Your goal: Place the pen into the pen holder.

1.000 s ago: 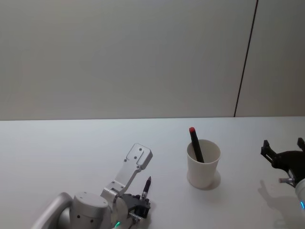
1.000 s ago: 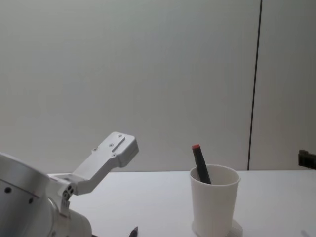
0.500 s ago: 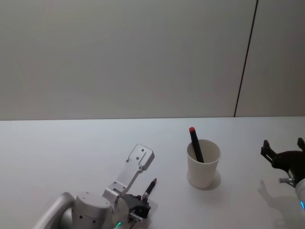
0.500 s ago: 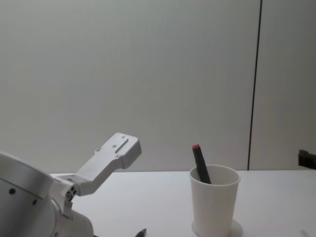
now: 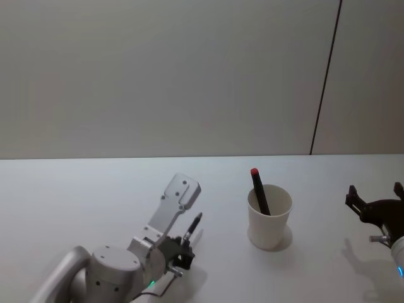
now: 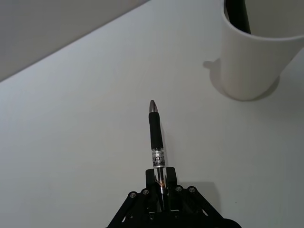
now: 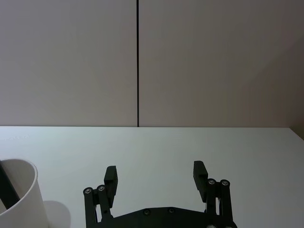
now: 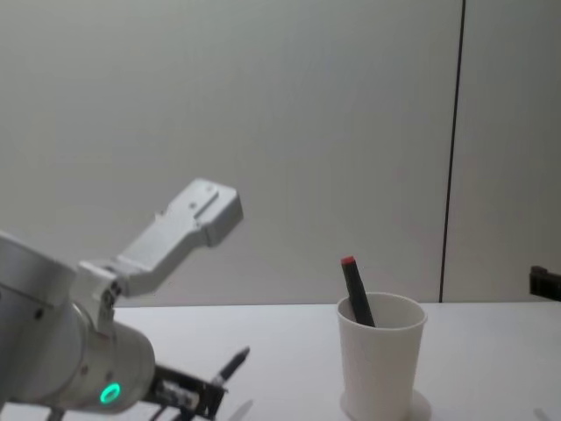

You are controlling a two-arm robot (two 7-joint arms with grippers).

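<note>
Plain pale wall point(image 5: 158, 76) with one dark vertical seam point(image 5: 326, 76) (toward the right) behind a white table point(image 5: 95, 189)

The left gripper point(image 8: 200, 396) stands higher than one second ago. The chest view now shows its black fingers clamped on the pen point(image 8: 230, 364), where before no more than the pen's tip cleared the lower edge. The pen's tip is now raised off the table point(image 8: 289, 368). The wrist bracket point(image 5: 179, 191) sits higher and further left in the head view. A green light point(image 8: 108, 393) on the left arm has come into the chest view.
</note>
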